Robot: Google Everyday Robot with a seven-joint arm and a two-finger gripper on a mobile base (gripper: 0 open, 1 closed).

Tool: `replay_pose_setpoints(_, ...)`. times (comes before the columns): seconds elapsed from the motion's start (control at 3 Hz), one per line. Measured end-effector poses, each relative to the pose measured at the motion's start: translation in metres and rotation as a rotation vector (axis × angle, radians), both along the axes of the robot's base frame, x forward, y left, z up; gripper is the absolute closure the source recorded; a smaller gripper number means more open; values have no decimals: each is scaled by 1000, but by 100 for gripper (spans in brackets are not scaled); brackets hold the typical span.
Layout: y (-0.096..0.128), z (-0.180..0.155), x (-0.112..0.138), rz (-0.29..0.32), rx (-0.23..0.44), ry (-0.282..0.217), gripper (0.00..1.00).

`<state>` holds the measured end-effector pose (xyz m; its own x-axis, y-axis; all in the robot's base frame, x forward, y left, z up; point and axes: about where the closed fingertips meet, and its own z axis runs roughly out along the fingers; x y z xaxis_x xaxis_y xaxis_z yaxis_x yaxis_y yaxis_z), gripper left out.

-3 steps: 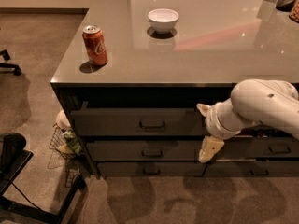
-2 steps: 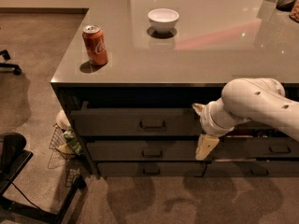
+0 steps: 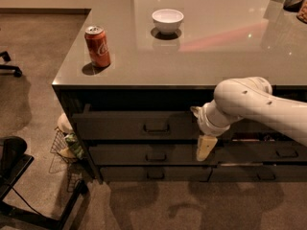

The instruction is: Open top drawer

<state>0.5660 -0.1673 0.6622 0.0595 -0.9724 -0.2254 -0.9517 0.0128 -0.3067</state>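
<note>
A smooth, rounded white arm (image 3: 254, 104) with small dark dots narrows through a ribbed white wrist to a pale cream gripper (image 3: 203, 145), in front of the drawers (image 3: 124, 153).

end effector (image 3: 199, 128) | shifted slightly left | at top drawer (image 3: 110, 124) front, nearer its handle (image 3: 156, 127)

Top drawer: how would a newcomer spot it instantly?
Find the grey counter with the red can. Directly under its front edge, the top drawer is the uppermost of three stacked wide fronts, with one small central handle. It has the tallest front, and the hand hangs at its right end.
</note>
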Motion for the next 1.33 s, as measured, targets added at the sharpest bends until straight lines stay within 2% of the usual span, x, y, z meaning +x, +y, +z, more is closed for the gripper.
replay_pose_setpoints(0.33, 0, 0, 12, 24, -45, 3, 0)
replay_pose_setpoints(0.67, 0, -6, 17, 40, -81, 20, 14)
replay_pose_setpoints(1.0, -1, -19, 9, 26, -83, 54, 38)
replay_pose_setpoints(1.33, -9, -20, -13, -13, -100, 83, 61)
